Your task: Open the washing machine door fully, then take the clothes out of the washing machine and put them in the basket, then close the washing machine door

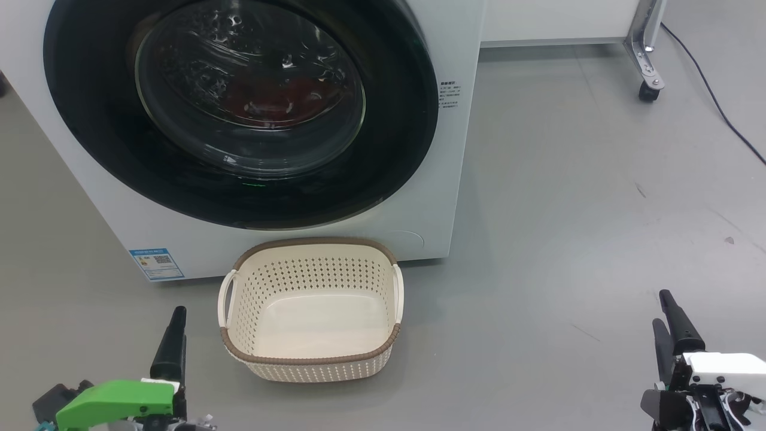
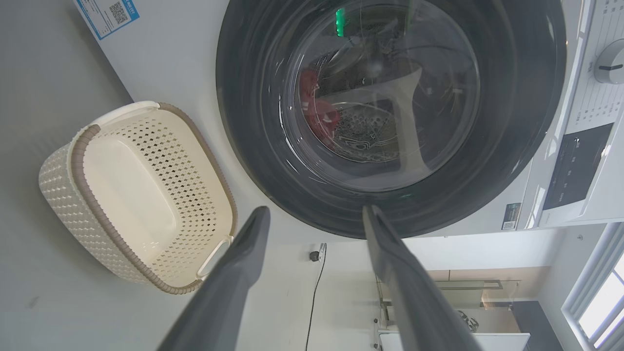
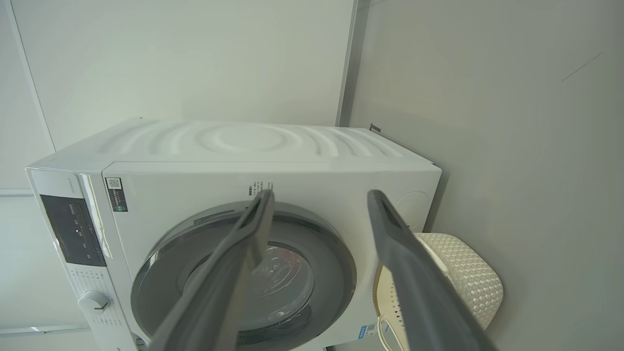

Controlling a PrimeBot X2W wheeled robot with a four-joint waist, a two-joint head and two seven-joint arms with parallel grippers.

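Observation:
The white washing machine (image 1: 72,149) stands ahead with its round glossy black washing machine door (image 1: 90,137) shut flat against the front. Through the glass bowl the red clothes (image 1: 269,96) show inside the drum, and in the left wrist view the clothes (image 2: 321,117) sit behind the door (image 2: 253,122). The cream basket (image 1: 311,361) stands empty on the floor right below the door. My left gripper (image 1: 172,341) is low to the basket's left, and its left wrist view shows the gripper (image 2: 316,210) open and empty. My right gripper (image 1: 663,311) is far right, open (image 3: 321,195) and empty.
Grey floor (image 1: 568,209) spreads to the right of the machine. A metal frame leg on a caster (image 1: 649,90) and a black cable (image 1: 718,108) lie at the back right. The machine's control panel and knob (image 2: 609,66) sit above the door.

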